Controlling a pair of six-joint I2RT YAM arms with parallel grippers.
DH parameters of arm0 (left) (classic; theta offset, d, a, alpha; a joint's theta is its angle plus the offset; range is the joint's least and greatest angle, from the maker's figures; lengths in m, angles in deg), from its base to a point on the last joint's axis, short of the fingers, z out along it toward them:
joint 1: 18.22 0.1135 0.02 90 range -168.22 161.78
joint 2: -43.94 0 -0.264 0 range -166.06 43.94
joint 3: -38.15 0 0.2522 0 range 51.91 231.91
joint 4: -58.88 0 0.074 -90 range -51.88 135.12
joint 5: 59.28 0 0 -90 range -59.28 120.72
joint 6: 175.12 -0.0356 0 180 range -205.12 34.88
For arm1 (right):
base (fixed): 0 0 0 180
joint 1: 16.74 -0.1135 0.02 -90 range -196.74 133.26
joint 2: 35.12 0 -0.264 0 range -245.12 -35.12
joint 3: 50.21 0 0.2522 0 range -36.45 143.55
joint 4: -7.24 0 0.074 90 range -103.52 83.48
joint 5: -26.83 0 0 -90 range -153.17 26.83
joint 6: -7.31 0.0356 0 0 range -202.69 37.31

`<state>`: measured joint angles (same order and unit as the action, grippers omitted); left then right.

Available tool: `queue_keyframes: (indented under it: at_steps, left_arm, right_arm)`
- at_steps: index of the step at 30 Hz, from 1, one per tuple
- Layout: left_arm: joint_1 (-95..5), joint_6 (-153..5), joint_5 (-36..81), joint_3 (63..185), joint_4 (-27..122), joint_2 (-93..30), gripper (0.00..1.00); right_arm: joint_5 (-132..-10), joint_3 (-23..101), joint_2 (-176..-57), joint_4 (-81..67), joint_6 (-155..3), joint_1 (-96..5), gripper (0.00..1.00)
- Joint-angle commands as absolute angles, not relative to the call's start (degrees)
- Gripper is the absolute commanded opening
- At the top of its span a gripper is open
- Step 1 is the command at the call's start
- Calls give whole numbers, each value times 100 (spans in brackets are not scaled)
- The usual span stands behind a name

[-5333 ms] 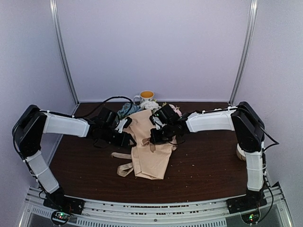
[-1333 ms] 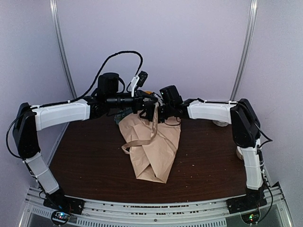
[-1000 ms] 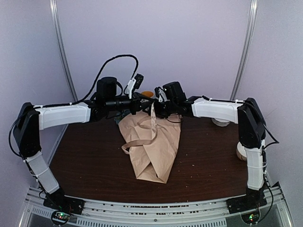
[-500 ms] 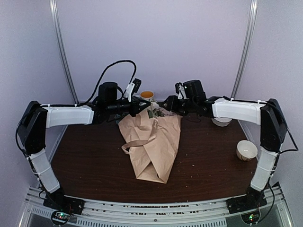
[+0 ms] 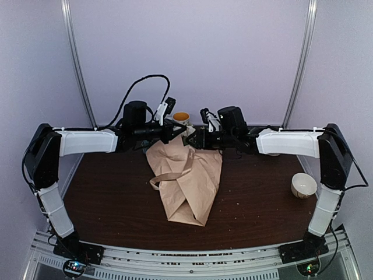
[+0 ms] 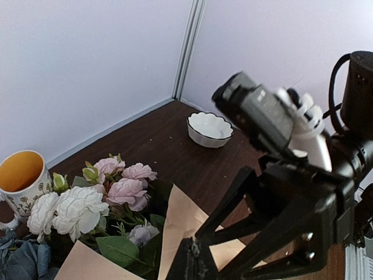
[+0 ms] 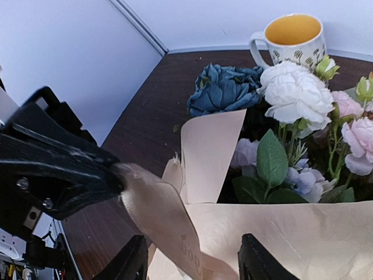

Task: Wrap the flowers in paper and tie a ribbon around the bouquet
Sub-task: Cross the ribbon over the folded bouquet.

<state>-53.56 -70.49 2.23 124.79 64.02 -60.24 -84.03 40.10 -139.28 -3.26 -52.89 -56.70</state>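
the bouquet lies on the desk, cone tip nearest, and above its flowers both arms reach level inward, the left gripper clamped on the tan ribbon, the right gripper facing it, jaws apart, gripping nothing.

I'm looking at a dark brown wooden table with pale specks scattered over its right half. The bouquet lies across the middle, the narrow end of its peach-tan cone toward the near edge. Its blooms are at the far edge, just beside a yellow-lined mug. A white scalloped bowl sits in the far right corner. A small pale cup, or possibly a bowl, stands alone at the right side.
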Motion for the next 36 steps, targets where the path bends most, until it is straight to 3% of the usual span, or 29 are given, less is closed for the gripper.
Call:
queue_keyframes:
  at_steps: [1, 4, 8, 10, 12, 14, 18, 21, 25, 29, 36]
  left_arm:
    - [-5336, -7141, 130, 12696, 6498, -6100, 0]
    - [-5336, -7145, 110, 12697, 6506, -6121, 0]
    - [-5338, -7185, 96, 12721, 6406, -6115, 0]
    - [-5330, -7384, 41, 12788, 6086, -6081, 3]
    - [-5332, -7676, 87, 12837, 5643, -6030, 42]
    - [-5337, -8113, 117, 12840, 5077, -5943, 60]
    - [-5547, -9301, 458, 12658, 4264, -5824, 84]
    - [-5715, -9838, 973, 12725, 3900, -5955, 85]
    - [-5737, -10084, 1104, 12899, 3741, -6132, 68]
    - [-5901, -10589, 1045, 13098, 3368, -6311, 66]
    - [-6013, -10775, 1969, 13241, 3404, -6581, 53]
  right_arm:
    - [-8669, 4408, -14207, -501, -5412, -5690, 50]
    - [-8728, 4534, -14336, -594, -5395, -5690, 39]
    - [-8720, 4538, -14380, -538, -5369, -5688, 1]
    - [-8598, 4518, -14336, -533, -5389, -5646, 0]
    - [-8586, 4507, -14306, -511, -5380, -5593, 0]
    - [-8658, 4502, -14302, -499, -5357, -5541, 0]
    - [-8698, 4540, -14343, -492, -5330, -5477, 0]
    - [-8714, 4560, -14413, -451, -5275, -5442, 0]
    - [-8625, 4577, -14488, -384, -5165, -5380, 0]
    - [-8559, 4669, -14642, -347, -5069, -5348, 0]
    - [-8578, 4749, -14761, -302, -4983, -5339, 0]
